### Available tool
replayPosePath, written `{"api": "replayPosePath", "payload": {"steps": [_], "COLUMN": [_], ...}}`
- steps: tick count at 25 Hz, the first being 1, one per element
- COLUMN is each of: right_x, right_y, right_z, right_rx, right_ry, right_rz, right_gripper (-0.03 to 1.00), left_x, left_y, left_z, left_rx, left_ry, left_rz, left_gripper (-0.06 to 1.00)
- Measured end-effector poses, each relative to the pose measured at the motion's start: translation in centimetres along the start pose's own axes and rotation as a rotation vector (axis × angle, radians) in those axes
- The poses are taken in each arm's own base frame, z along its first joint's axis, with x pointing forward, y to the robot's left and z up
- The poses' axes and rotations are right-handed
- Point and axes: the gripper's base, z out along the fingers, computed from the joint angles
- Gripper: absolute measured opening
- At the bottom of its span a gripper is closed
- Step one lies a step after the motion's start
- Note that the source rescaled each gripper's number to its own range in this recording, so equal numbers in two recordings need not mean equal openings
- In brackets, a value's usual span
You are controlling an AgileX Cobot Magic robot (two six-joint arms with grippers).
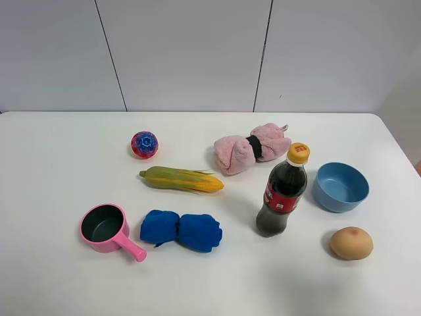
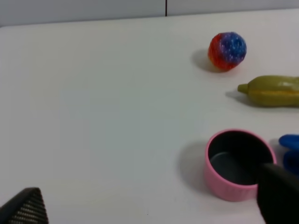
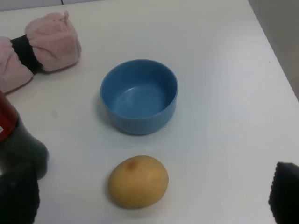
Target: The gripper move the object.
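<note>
The bright blue towel bundle [image 1: 181,230] lies on the white table at the front, cinched into two lobes, between the pink pot [image 1: 103,227] and the cola bottle [image 1: 281,196]. Only its edge [image 2: 291,148] shows in the left wrist view, to the right of the pot [image 2: 238,164]. Neither arm shows in the exterior view. My left gripper [image 2: 149,207] is open and empty, with its black fingertips [image 2: 23,208] wide apart, short of the pot. My right gripper [image 3: 150,198] is open and empty, above the table near the potato [image 3: 138,181].
A corn cob [image 1: 182,179] lies behind the blue bundle, with a red-blue ball [image 1: 144,144] further back. A pink towel bundle with a black band [image 1: 251,148], a light blue bowl [image 1: 340,186] and the potato [image 1: 350,243] are on the right.
</note>
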Motion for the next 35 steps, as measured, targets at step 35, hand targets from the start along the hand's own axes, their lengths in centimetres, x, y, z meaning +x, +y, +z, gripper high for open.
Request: {"api": "replayPosePath", "payload": {"steps": [35], "right_x": [0.00], "right_y": [0.00], "right_z": [0.00], "right_rx": [0.000], "right_ry": [0.000], "right_rz": [0.000], "right_gripper": [1.00], "left_x": [0.07], "left_y": [-0.01], "left_z": [0.14], "left_rx": [0.001], "left_ry": [0.001], "left_rz": [0.025], "left_gripper": [0.88]}}
